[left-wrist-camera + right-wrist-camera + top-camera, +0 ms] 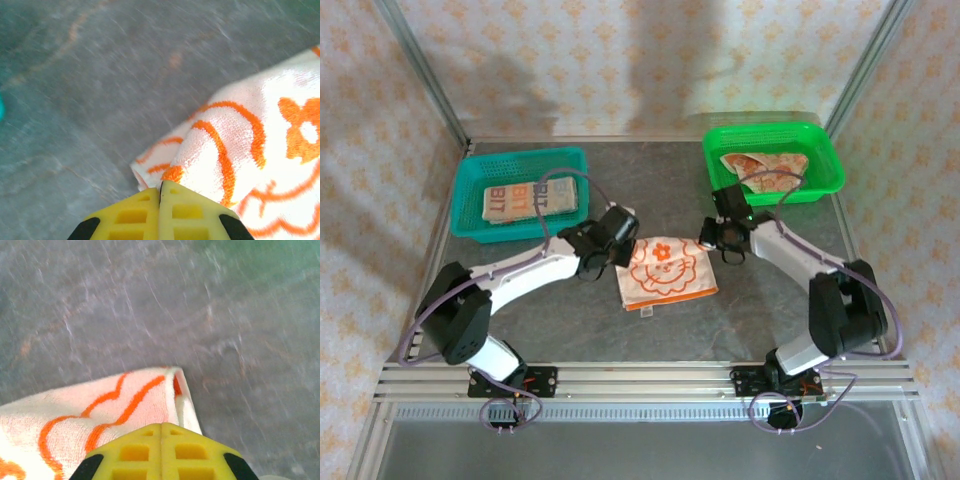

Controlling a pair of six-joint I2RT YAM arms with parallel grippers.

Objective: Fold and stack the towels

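Cream-and-orange towel (663,270) lay at frame centre, its upper corners pinched by the left gripper (160,186) and right gripper (161,426), both clamped shut. Such shallow bites might slip, or uneven travel could skew the fold.

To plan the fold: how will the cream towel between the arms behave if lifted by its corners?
The towel is probably floppy: it ridges at the shut left gripper. Likely light, since the right gripper pinches just a corner. Its looped pile should not slip.
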